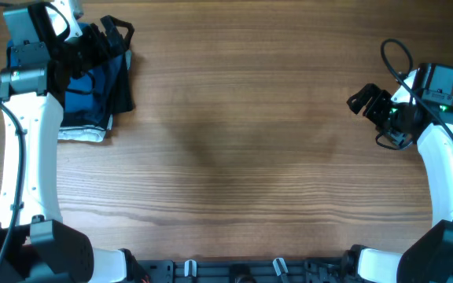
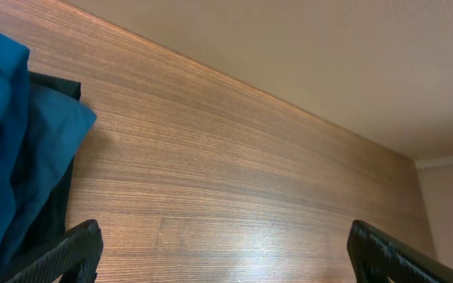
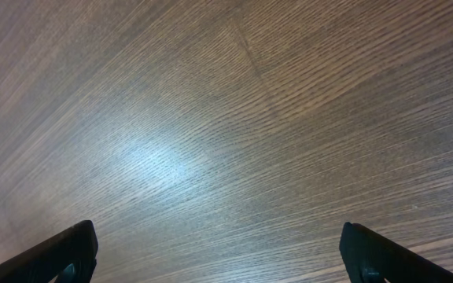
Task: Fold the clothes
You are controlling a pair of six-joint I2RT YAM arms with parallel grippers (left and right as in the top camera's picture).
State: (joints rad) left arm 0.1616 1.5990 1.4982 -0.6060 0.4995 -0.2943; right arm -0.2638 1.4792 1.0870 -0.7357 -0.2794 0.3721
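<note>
The medium-blue short-sleeved T-shirt of soft plain fabric [image 1: 85,86] is lying folded on top of a pile at the far left corner of the wooden table [image 1: 234,149], sitting over the folded black garments [image 1: 120,79] and the folded white-grey garment [image 1: 81,134] at the pile's near edge. The left gripper [image 1: 104,39] is hovering high above that pile, and its wrist view is showing its black fingertips [image 2: 73,251] spread wide with nothing between them, blue cloth bunching at the left of the frame. The right gripper [image 1: 364,101] is hanging well apart over bare wood near the right edge, its fingers [image 3: 61,251] likewise standing wide and gripping nothing. Judging from this, the fold looks finished or nearly so; to close the step cleanly, the left arm should be lifting straight up without snagging a loose blue edge, so the stack is not dragged out of line.
</note>
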